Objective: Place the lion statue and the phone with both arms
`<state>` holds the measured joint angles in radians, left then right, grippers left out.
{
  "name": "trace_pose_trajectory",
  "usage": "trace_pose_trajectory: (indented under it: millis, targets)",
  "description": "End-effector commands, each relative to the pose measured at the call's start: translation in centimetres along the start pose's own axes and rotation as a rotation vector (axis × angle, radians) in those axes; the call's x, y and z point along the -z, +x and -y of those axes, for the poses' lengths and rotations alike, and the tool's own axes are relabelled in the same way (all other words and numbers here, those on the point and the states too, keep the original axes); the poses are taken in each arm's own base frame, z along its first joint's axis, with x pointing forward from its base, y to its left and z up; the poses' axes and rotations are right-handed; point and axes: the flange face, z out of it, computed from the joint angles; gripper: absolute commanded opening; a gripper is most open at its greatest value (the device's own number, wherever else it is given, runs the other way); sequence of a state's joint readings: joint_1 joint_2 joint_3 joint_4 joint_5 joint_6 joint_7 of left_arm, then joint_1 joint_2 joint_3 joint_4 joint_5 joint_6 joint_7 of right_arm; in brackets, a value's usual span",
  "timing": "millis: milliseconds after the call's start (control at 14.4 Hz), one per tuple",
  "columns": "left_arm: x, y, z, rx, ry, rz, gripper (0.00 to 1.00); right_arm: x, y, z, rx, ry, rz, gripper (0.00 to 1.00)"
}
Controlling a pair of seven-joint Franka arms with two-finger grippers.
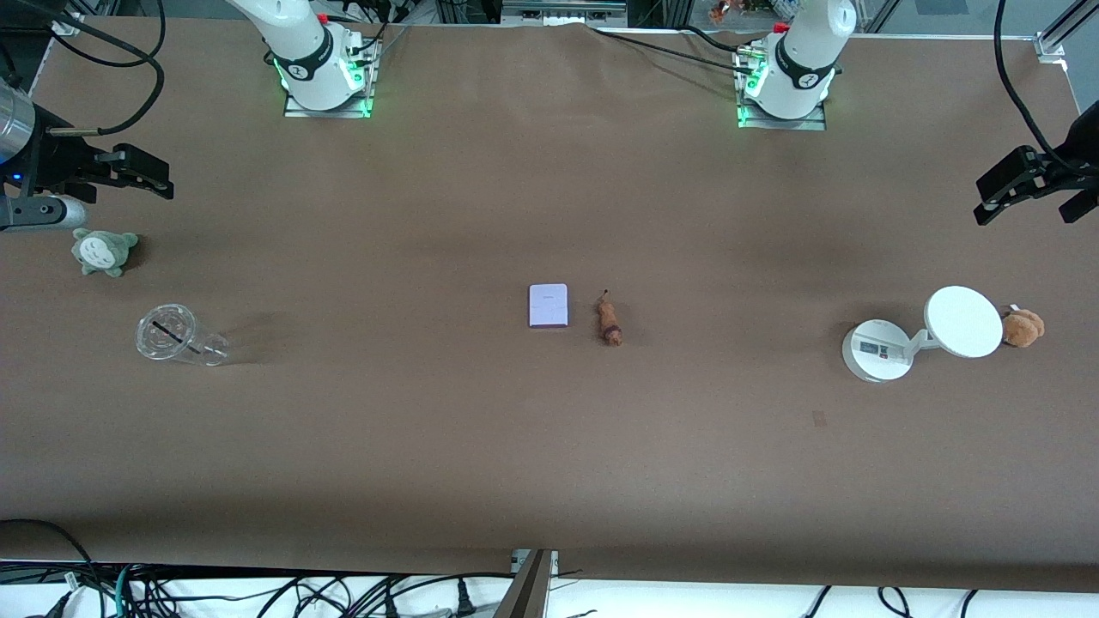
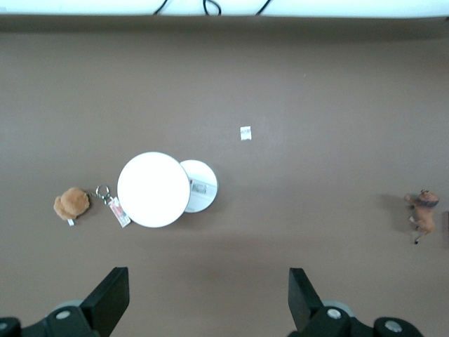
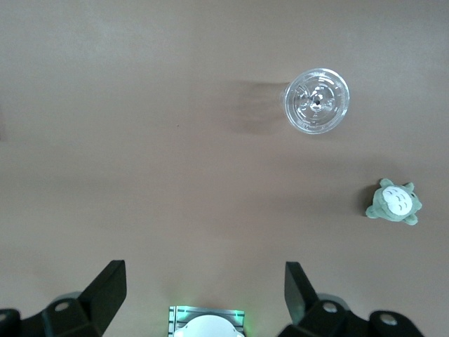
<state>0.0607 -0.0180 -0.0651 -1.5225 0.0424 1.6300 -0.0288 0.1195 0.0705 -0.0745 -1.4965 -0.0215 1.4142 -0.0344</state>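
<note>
Here the brown counter (image 1: 549, 446) carries everything, and both arms wait high at its ends. The left end effector (image 1: 1035, 184) hangs over the left arm's end of the counter, fingers spread wide and empty; the right end effector (image 1: 120, 172) hangs over the right arm's end, likewise spread and empty. Near the left end effector stands a white stand (image 1: 919, 336) with a round disc, and a small orange-brown plush (image 1: 1023, 328) lies just beside the disc. Near the right end effector are a clear plastic cup (image 1: 176, 336) standing upright and a grey-green plush (image 1: 103, 251). Well apart from both end effectors, mid-counter, the phone (image 1: 548, 305) lies flat, with the lion statue (image 1: 610, 321) just beside it toward the left end effector, not touching.
</note>
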Motion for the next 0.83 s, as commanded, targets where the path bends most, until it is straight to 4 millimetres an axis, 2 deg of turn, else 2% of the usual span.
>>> trace_pose_trajectory:
  millis: [0, 69, 138, 208, 415, 554, 692, 762]
  targets:
    - [1.5, 0.7, -0.3, -0.016, -0.014, -0.026, 1.0, 0.4, 0.0, 0.0, 0.005, -0.005, -0.005, 1.0]
    - [1.5, 0.5, 0.1, -0.01, -0.013, -0.017, 1.0, 0.4, 0.0, 0.0, 0.005, -0.005, -0.005, 1.0]
    - [-0.2, 0.8, 0.4, -0.005, -0.011, 0.023, 1.0, 0.4, 0.0, 0.0, 0.005, -0.005, -0.005, 1.0]
    - [-3.7, 2.3, 0.6, -0.002, -0.008, 0.091, 1.0, 0.4, 0.1, 0.0, 0.005, -0.005, -0.004, 1.0]
    - [-3.9, 1.9, 0.7, -0.005, 0.0, 0.152, 1.0, 0.4, 0.1, 0.0, 0.006, -0.003, -0.004, 1.0]
    - [-5.6, 2.0, 0.4, -0.009, 0.001, 0.196, 1.0, 0.4, 0.0, 0.0, 0.006, -0.003, -0.005, 1.0]
    - [-5.9, 1.6, -0.2, -0.022, 0.004, 0.235, 1.0, 0.4, 0.0, 0.0, 0.006, -0.003, -0.005, 1.0]
    - [-6.7, 1.5, -0.6, -0.028, 0.01, 0.27, 1.0, 0.4, 0.0, 0.0, 0.006, -0.003, -0.005, 1.0]
